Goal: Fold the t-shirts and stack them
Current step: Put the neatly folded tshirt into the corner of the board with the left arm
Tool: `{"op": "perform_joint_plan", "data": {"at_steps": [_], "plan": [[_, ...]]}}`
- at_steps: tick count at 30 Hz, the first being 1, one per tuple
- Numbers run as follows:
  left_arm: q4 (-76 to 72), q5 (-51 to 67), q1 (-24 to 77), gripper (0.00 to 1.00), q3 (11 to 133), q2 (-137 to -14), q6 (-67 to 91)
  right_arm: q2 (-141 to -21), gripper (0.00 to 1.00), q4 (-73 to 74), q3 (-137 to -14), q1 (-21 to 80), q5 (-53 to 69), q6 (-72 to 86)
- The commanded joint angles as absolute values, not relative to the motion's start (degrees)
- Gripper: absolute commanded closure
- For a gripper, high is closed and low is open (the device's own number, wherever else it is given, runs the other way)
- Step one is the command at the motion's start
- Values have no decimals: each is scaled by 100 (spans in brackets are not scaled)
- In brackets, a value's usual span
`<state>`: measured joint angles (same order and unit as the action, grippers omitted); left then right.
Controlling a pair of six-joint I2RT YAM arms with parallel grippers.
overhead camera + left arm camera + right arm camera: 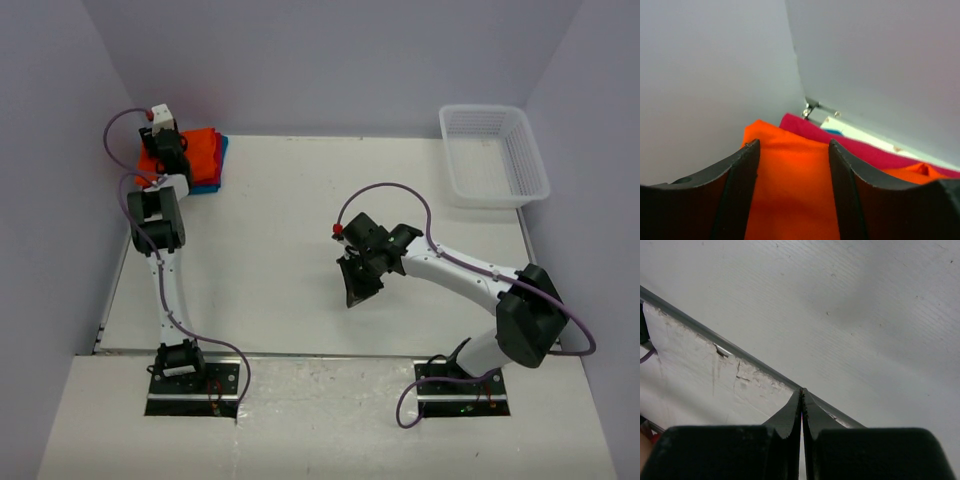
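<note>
Top view: looks all but done, with t-shirts point(205, 160) folded and stacked at the table's point(300, 250) far left corner, orange uppermost. Left arm point(162, 265) stretched far forward, left gripper point(165, 150) over the pile.

Left wrist: jaws parted above the orange tee point(790, 200), gripping nothing; crimson tee point(865, 150) beneath.

Right wrist: right gripper point(801, 392) clenched, empty, low over the table, well apart from the pile.

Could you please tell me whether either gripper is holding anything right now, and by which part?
Nothing is held. The left gripper stands open over the orange shirt, its fingers apart. The right gripper is shut on nothing, above the table.
</note>
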<state>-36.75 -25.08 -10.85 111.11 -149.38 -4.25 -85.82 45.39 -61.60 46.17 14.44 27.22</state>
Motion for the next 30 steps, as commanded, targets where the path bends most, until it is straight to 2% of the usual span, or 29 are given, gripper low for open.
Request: {"op": "perform_joint_plan", "data": {"at_steps": [1, 9, 11, 17, 25, 30], "plan": [[-4903, -2382, -1072, 39, 11206, -15073, -651, -8490, 100, 4483, -6091, 4649, 1608, 2804], [-5273, -2030, -1072, 33, 11505, -15240, -413, -8367, 100, 4491, -6065, 4667, 1617, 2848], [-5396, -1934, -1046, 33, 11209, -15074, -378, -8323, 100, 4412, -6012, 4676, 1661, 2891], [-5572, -1188, -774, 32, 10144, -13548, -194, -8157, 100, 4315, -6099, 4755, 1477, 2936], [-5247, -925, -273, 29, 8844, -11561, 237, -8059, 100, 4026, -6381, 4764, 994, 2664], [-4256, -475, -97, 28, 8894, -10926, 710, -8279, 100, 3692, -6486, 4764, 721, 2409]]}}
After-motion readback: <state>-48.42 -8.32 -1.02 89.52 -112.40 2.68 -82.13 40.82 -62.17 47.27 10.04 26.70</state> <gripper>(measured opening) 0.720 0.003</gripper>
